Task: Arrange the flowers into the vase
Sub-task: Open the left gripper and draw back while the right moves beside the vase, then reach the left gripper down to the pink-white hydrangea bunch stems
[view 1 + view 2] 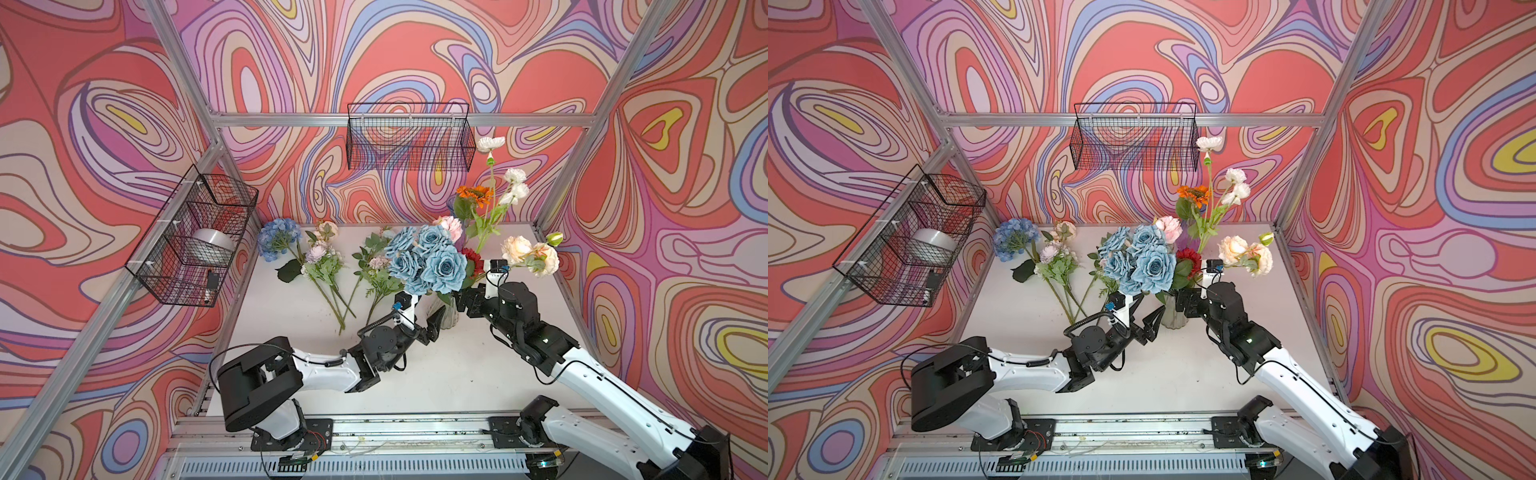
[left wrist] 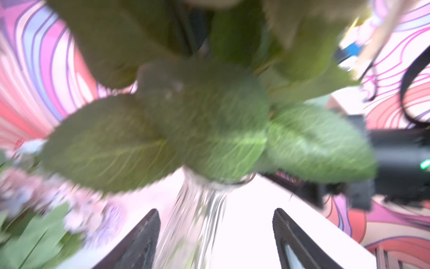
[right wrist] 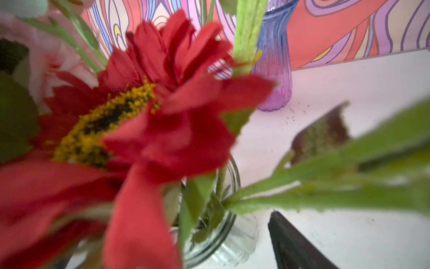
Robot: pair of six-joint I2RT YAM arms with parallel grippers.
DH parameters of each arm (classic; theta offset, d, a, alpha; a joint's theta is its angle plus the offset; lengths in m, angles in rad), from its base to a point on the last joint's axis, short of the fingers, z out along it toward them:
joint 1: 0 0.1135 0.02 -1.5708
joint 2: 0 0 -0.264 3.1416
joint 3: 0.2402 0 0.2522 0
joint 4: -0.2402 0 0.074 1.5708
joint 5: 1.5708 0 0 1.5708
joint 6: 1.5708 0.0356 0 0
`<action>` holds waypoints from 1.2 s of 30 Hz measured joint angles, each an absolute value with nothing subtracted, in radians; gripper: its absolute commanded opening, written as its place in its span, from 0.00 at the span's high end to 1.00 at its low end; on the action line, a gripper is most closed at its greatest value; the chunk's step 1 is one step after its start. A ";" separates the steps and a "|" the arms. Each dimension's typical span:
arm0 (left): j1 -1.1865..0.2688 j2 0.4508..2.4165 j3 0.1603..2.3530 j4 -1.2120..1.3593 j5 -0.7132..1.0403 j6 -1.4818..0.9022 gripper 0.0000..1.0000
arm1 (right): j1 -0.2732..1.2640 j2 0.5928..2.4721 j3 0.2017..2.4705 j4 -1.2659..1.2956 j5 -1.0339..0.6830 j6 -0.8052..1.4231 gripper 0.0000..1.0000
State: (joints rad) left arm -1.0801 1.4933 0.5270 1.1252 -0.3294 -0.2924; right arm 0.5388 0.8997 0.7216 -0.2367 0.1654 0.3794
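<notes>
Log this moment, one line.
left gripper open beside clear vase; right gripper open beside vase; blue roses in vase; other sprays on table

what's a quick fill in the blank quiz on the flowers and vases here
1. The big roses in the clear vase are ____.
2. The hydrangea lies on the ____, not in a vase.
3. The left pincer beside the clear vase is ____.
Missing words: blue; table; open.
</notes>
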 measured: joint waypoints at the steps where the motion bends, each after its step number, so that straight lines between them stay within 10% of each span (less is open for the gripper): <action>1: -1.080 1.469 0.508 1.100 -0.340 -0.298 0.20 | 0.539 0.889 0.728 -0.262 0.160 0.373 0.22; 17: -0.941 1.329 0.461 0.912 -0.395 -0.376 0.19 | 0.610 0.926 0.874 -0.395 -0.096 0.341 0.57; 28: -0.908 1.314 0.457 0.941 -0.367 -0.378 0.18 | 0.617 1.048 0.883 -0.215 0.012 0.240 0.61; 36: -0.812 1.227 0.377 0.925 -0.392 -0.389 0.16 | 0.618 1.085 0.836 -0.069 0.050 0.245 0.85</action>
State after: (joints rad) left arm -0.8120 1.2270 0.3771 0.9245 -0.3923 -0.3889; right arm 0.6178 1.0855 0.8356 -0.0692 0.0498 0.2451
